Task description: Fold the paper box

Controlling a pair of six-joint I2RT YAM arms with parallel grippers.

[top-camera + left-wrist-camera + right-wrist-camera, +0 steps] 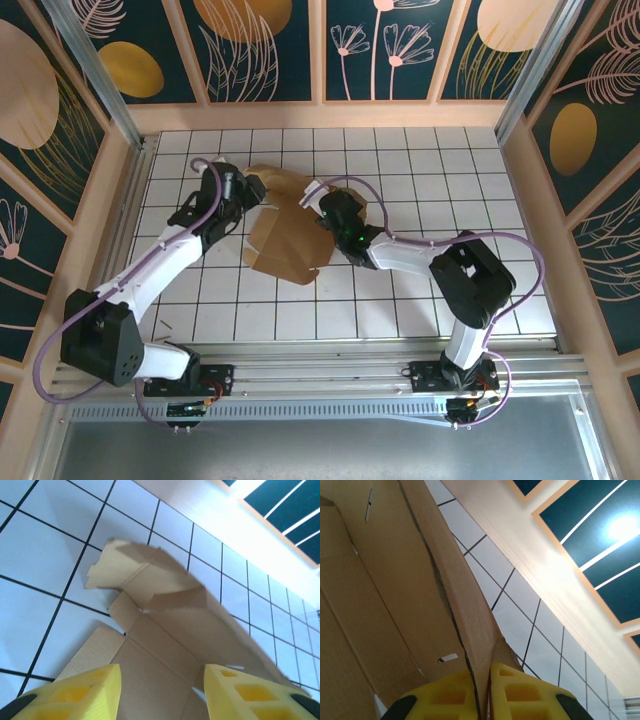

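The paper box (pixel 285 225) is a brown cardboard sheet, partly folded, lying on the white tiled floor between the two arms. My left gripper (pixel 252 190) sits at its left edge; in the left wrist view the gripper (pixel 162 690) is open over the box's flat panel (pixel 150 665), yellow fingers (pixel 85 692) apart with nothing between them. My right gripper (pixel 322 205) is at the box's right side. In the right wrist view the gripper (pixel 487 692) is shut on a raised wall of the box (pixel 465 610), the cardboard edge pinched between the fingers.
The white tiled floor (pixel 420 290) stretches to the right and front of the box. Pale wooden walls (pixel 330 115) frame the work area at the back and sides. A metal rail (pixel 330 375) with the arm bases runs along the near edge.
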